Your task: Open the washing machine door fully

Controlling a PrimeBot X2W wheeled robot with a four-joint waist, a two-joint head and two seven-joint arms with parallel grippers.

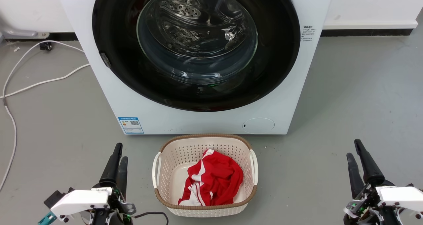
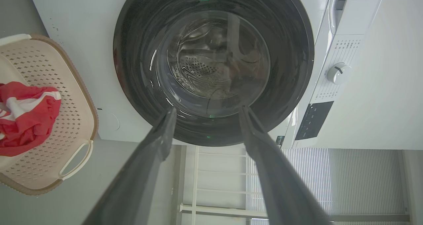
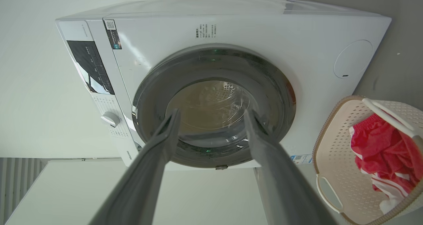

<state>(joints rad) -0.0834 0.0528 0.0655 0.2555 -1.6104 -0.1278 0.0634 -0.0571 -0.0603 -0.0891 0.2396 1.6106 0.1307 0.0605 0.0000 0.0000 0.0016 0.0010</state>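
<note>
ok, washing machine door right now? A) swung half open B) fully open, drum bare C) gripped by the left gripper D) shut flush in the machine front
D: the washing machine door sits flush in the white front of the washing machine, with the drum seen only through its glass. The left gripper and right gripper are low and well apart from it, both open.

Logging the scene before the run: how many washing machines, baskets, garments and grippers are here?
Washing machine: 1
Basket: 1
Red garment: 1
Grippers: 2, left gripper and right gripper
Total: 5
</note>
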